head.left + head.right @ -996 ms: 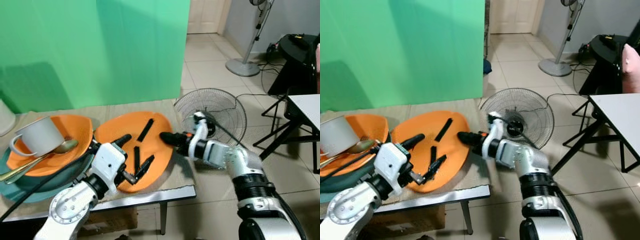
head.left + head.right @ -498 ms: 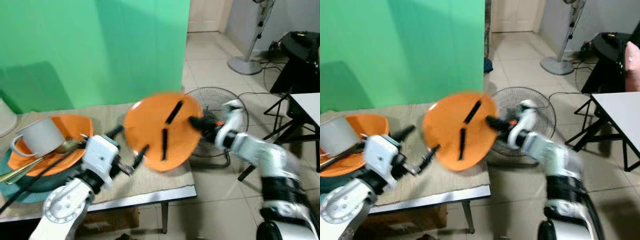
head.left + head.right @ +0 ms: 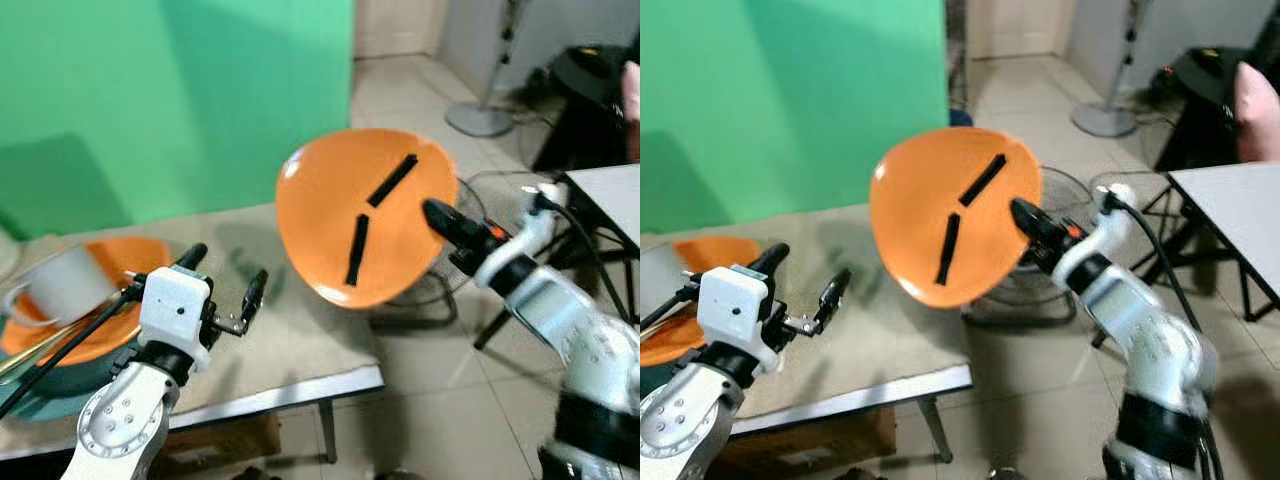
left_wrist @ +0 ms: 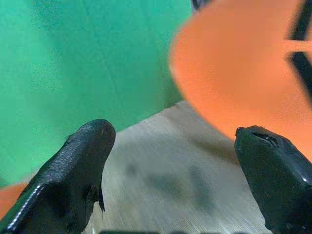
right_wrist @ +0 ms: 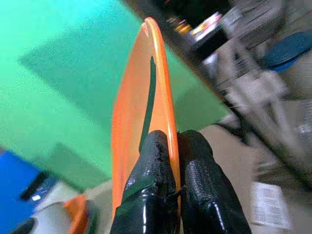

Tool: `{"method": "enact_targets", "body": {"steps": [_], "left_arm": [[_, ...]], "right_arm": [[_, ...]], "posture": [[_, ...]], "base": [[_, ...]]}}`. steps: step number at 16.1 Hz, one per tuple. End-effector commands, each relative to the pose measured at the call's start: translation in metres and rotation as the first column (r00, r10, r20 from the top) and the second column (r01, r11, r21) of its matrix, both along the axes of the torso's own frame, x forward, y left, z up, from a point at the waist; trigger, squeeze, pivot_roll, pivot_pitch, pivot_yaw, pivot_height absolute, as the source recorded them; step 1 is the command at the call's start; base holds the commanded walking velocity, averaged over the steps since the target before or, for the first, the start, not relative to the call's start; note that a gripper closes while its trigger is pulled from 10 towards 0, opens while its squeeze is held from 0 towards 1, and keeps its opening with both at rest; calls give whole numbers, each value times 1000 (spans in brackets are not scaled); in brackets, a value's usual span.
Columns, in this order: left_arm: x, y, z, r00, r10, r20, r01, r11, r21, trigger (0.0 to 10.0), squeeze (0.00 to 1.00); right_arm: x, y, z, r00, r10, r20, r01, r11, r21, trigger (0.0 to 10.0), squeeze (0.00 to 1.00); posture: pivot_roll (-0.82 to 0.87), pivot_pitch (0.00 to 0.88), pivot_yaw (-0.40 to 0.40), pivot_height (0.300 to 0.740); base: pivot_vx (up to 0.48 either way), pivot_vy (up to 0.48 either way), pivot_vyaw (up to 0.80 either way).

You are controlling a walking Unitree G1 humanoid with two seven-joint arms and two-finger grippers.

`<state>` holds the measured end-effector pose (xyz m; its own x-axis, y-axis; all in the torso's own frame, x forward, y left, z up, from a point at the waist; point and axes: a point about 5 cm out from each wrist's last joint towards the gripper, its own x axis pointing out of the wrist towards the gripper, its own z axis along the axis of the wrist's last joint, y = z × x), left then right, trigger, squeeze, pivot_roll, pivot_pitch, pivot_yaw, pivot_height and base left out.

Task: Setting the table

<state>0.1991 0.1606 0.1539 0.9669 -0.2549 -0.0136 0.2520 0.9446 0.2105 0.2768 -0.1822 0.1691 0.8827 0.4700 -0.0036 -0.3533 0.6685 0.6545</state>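
An orange plate (image 3: 365, 215) with black stripe marks hangs tilted in the air, past the table's right end. My right gripper (image 3: 437, 217) is shut on its right rim; in the right wrist view both fingers (image 5: 161, 204) pinch the plate's edge (image 5: 146, 102). My left gripper (image 3: 225, 292) stands open over the beige tablecloth (image 3: 290, 335), with nothing between its fingers (image 4: 73, 175). At the table's left, a white mug (image 3: 60, 285) and a spoon (image 3: 30, 350) rest on another orange plate (image 3: 120, 320), stacked on a teal plate (image 3: 50, 385).
A green screen (image 3: 150, 90) stands behind the table. A floor fan (image 3: 1035, 275) sits on the tiles just right of the table. Further right are a white table (image 3: 610, 195) on black legs and a standing fan's base (image 3: 480, 120).
My right gripper has lifted the striped orange plate off the table, up and to the right. My left gripper has come off that plate and stands open over the cloth. The camera has shifted.
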Motion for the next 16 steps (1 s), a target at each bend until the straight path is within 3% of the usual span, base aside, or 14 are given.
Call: {"method": "enact_targets", "body": {"steps": [1,3,7,10,12,14,16], "left_arm": [[0,-3,5,999,17,34,-18,1000,18,10000,0],[0,-11,5,999,6,40,-7,999,41,10000,0],[8,-20,6,999,12,48,-12,1000,19,10000,0],[12,-15,9,993,85,80,-86,996,7,10000,0],[10,-15,5,995,92,45,-91,996,-14,10000,0],[6,-15,0,994,111,22,-111,994,-14,10000,0],[3,-14,-1,992,126,16,-126,992,-30,10000,0]], "right_arm": [[-8,-3,13,997,-42,70,42,999,6,10000,0],[-24,-6,13,995,-62,72,60,998,31,10000,0],[-35,-9,9,990,-140,27,139,990,21,10000,0],[-31,-11,9,972,-235,0,235,972,21,10000,0],[-28,-15,10,961,-276,-10,277,961,4,10000,0],[-27,-15,10,962,-272,-15,271,960,-71,10000,0],[-24,-9,10,962,-271,-27,269,961,-70,10000,0]], "posture": [[-69,0,72,740],[-72,0,75,740],[-83,5,84,740],[-82,10,80,740],[-82,13,69,740],[-83,13,54,740],[-79,10,43,740]], "base": [[0,0,-744],[0,0,-756],[0,0,-764],[0,0,-763],[0,0,-763],[0,0,-763],[0,0,-763]]}}
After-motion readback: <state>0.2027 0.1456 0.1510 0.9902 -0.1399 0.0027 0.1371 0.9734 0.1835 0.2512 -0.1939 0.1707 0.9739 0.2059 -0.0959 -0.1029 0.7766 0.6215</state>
